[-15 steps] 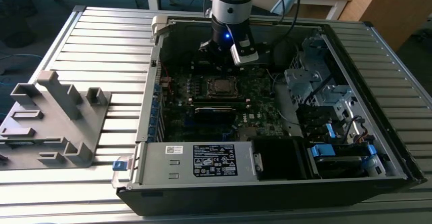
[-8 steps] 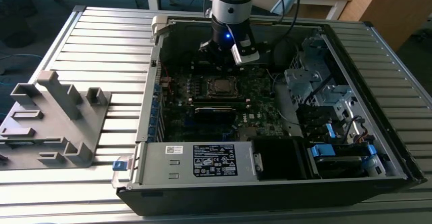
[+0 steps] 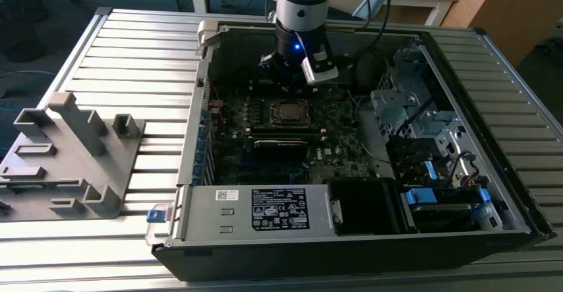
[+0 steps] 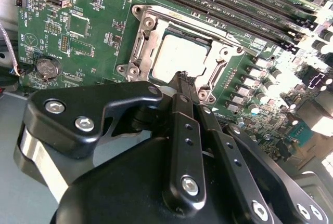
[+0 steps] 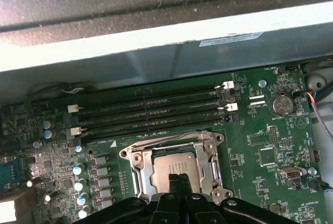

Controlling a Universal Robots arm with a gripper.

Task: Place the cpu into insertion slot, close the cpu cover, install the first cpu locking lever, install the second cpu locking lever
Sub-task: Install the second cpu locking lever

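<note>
The cpu [image 5: 174, 168] is seen seated in the insertion slot [image 5: 141, 174], framed by the cpu cover [image 4: 148, 39] lying down over it. The tool [image 4: 183, 81], fingers pressed together and empty, hovers at the socket's edge. A slip could scrape the motherboard [image 4: 78, 24] or leave a locking lever unlatched.

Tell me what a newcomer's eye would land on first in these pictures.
First, the open computer case on the ribbed table, with the arm's gripper reaching down into it. In both wrist views its fingers look pressed together just above the cpu, which sits in the insertion slot with the cpu cover down around it.
</note>
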